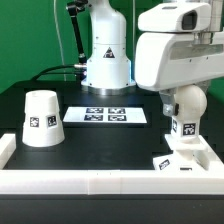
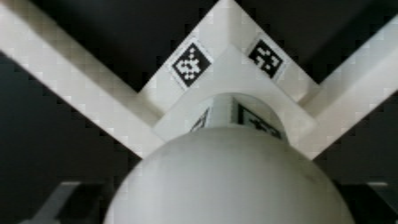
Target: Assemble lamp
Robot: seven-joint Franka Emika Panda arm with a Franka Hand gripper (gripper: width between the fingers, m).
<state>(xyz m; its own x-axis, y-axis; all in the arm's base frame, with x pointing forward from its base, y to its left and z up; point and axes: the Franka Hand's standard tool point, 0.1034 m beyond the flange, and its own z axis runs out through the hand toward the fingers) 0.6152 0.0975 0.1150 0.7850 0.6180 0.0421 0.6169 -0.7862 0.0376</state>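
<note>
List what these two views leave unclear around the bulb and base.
1. The gripper's jaws, open or shut: in the exterior view the arm hides them; in the wrist view the bulb fills the foreground.
2. Whether the bulb touches the base: in the exterior view the joint is too small to make out; in the wrist view the bulb covers it.
3. The shade: outside the wrist view.

Gripper: fingers hidden under the arm's wrist housing [image 1: 175,45]; open or closed unreadable.
Bulb [image 2: 222,175]: blurred close-up, cut off by the wrist view's edge.
Base [image 1: 188,160]: middle covered by bulb.
Bulb tag [image 1: 186,127]: pattern too small to read.
</note>
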